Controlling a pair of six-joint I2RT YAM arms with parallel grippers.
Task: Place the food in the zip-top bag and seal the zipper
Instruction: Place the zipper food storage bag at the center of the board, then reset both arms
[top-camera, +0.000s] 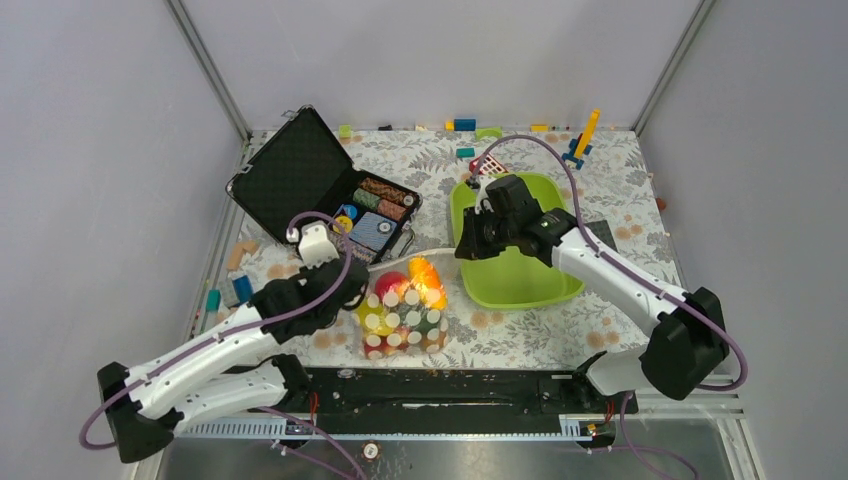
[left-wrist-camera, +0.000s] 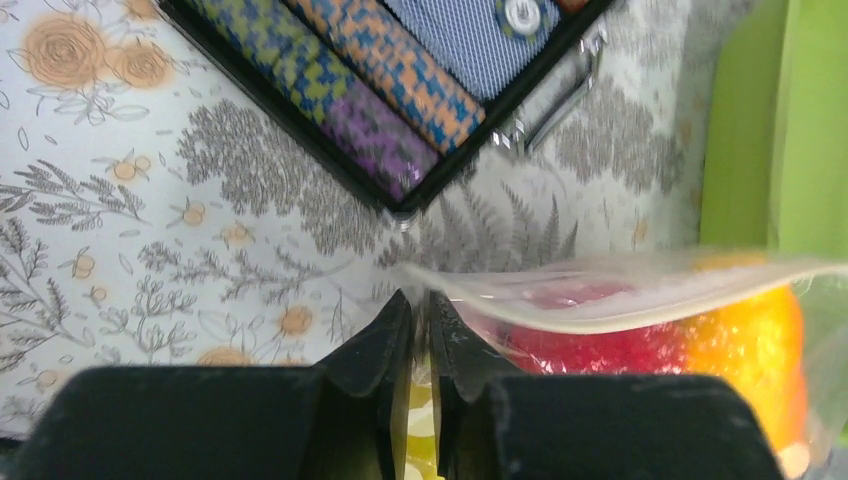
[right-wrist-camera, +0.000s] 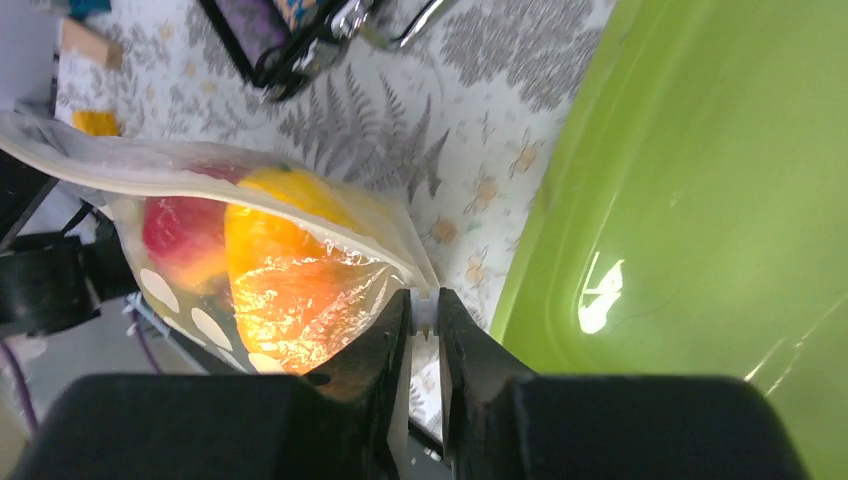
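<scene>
Right, on the top view I count two arms, one zip-top bag, one lime-green tray and one open black case of striped chips. The bag lies toward the middle of the near edge of the surface, between the case and the tray, its dotted face up and the food inside it. Through the plastic I can make out a red piece and an orange piece for certain; the dots hide too much of the rest for me to count it. The zipper runs along the bag's far side, from one gripper to the other.

The left gripper sits at the bag's left corner, the right gripper at its right corner, over the tray's near-left rim.

The top view does not show me how either pair of jaws stands; the wrist cameras do. From the left wrist, the left gripper's jaws are nearly closed, pinching the corner of the bag. The right wrist shows the right gripper's jaws closed on the zipper's end, with a small white piece between them. That view also shows the zipper running above the red piece.
</scene>
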